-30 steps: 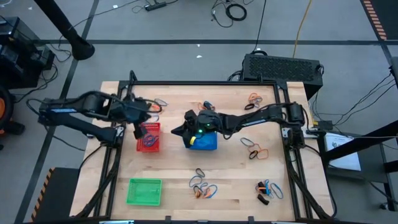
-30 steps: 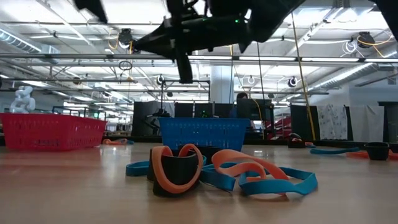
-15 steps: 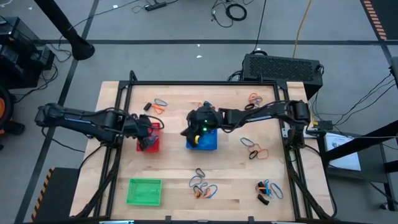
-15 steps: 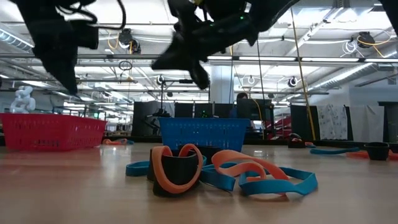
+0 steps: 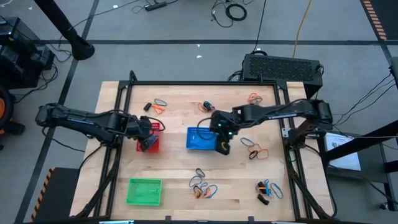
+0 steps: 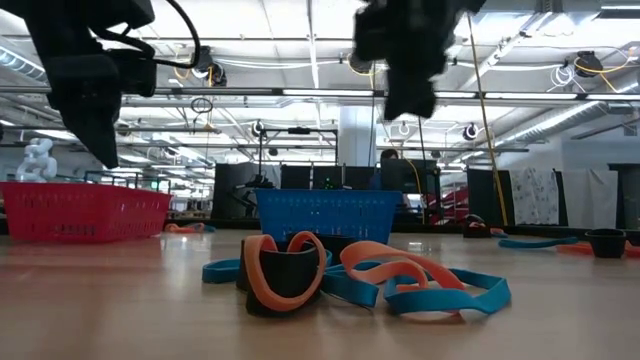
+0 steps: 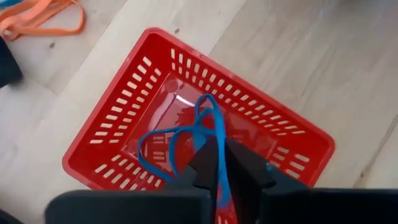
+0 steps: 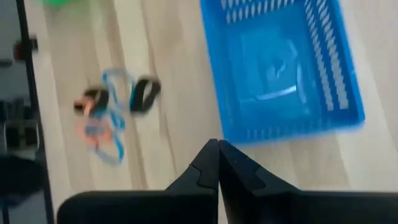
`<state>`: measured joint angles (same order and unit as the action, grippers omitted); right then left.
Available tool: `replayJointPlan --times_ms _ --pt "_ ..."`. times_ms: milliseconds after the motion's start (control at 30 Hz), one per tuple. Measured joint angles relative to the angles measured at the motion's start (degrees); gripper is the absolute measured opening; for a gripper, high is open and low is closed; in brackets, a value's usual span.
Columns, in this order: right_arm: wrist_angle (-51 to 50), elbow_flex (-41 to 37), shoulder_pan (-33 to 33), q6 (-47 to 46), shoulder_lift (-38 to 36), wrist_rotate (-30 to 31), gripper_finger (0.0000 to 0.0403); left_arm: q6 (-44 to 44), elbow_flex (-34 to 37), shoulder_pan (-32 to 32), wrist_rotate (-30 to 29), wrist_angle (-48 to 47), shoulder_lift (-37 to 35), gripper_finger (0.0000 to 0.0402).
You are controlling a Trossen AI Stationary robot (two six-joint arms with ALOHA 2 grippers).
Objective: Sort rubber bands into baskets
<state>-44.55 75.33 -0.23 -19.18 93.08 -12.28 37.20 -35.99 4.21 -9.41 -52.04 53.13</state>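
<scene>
- The left gripper (image 5: 147,142) hangs over the red basket (image 5: 152,147), which sits left of centre on the table (image 5: 236,193).
- In the left wrist view its jaws are nearly together on a blue band (image 7: 198,138); the band's loop droops into the red basket (image 7: 112,163) below the fingers (image 7: 202,168).
- The right gripper (image 5: 223,147) is at the blue basket's (image 5: 200,139) right edge, near the table's middle.
- Its jaws are pressed together and hold nothing; the right wrist view shows the blue basket (image 8: 283,74) past the fingertips, and I cannot tell what lies in it.
- The green basket (image 5: 144,191) stands at the table's front left, well apart from both arms.
- Loose bands lie in clusters: a pile (image 5: 204,190) at the front centre, another (image 5: 267,189) at the front right, a few (image 5: 255,149) just right of the right gripper, some (image 5: 254,98) at the back right, and three behind the red basket.
- In the low view the front pile (image 6: 350,275) of orange, blue and black bands fills the foreground, with the blue basket (image 6: 330,215) behind it and the red basket (image 6: 85,210) off to the side.
</scene>
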Motion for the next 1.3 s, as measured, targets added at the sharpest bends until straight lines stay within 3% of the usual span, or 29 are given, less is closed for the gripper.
replayJointPlan --times_ms 333,633,767,900,1100,1167,1300 --pt "-13.7 0.0 3.8 0.3 -6.9 2.6 0.0 0.0 -0.3 -0.1 0.0 -0.9 4.8 0.0106" --pt "-18.2 0.0 7.2 0.0 -10.0 4.9 0.0 -2.9 -8.0 -0.1 -2.4 2.6 6.4 0.013" --pt "-18.1 0.0 8.8 0.0 -10.7 5.1 0.0 -5.9 -10.1 0.0 0.3 14.0 6.5 0.013" --pt "-15.9 -2.3 10.5 -1.4 -12.3 5.1 0.0 -10.2 -10.2 2.0 4.5 32.3 8.2 0.0131" --pt "-9.8 -11.7 12.9 -7.4 -17.1 5.1 0.0 -21.7 -10.3 8.5 7.5 57.7 17.0 0.0131" --pt "-7.1 -15.2 13.6 -10.0 -18.7 5.0 0.0 -24.3 -11.6 10.1 7.3 61.9 21.1 0.0131" --pt "2.2 -21.2 15.4 -13.1 -21.3 5.0 0.0 -28.1 -17.7 11.4 7.1 61.5 30.0 0.0131"
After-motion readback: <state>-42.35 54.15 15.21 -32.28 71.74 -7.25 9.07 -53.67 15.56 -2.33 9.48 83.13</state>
